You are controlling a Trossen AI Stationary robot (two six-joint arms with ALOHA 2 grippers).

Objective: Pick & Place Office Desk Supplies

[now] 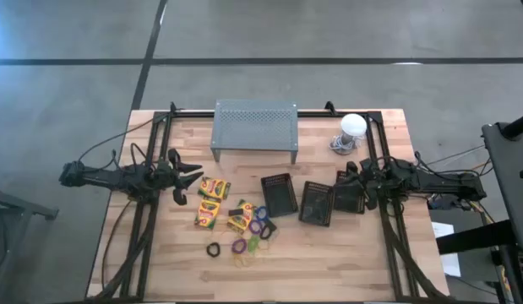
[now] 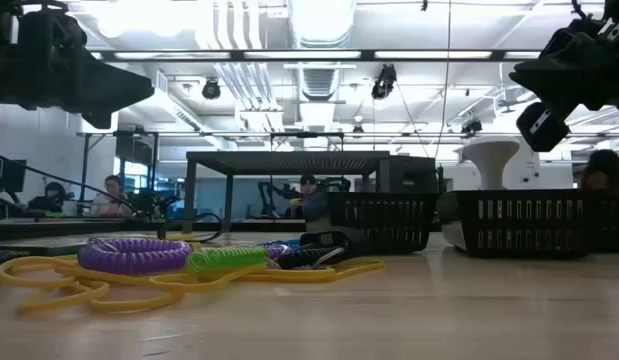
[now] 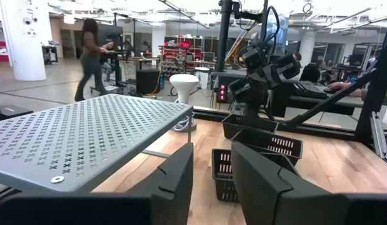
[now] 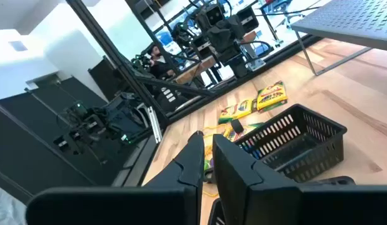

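Three yellow-and-green crayon boxes [image 1: 215, 187] [image 1: 209, 213] [image 1: 240, 218] lie flat on the wooden table left of centre. Coloured band loops [image 1: 254, 226] lie beside and in front of them; the low view shows a purple loop [image 2: 134, 255], a green loop [image 2: 229, 258] and a yellow loop [image 2: 89, 285]. Three black mesh baskets [image 1: 279, 194] [image 1: 317, 203] [image 1: 348, 196] stand in a row at centre right. My left gripper [image 1: 193, 173] [image 3: 212, 165] hovers open left of the crayon boxes. My right gripper [image 1: 344, 181] [image 4: 209, 153] hovers shut over the rightmost basket, empty.
A grey perforated metal stand [image 1: 254, 125] stands at the table's far middle. A white round dome [image 1: 353, 127] with a cable sits at the far right. Black rails [image 1: 151, 169] run along the table's left and right sides. People show in the room beyond.
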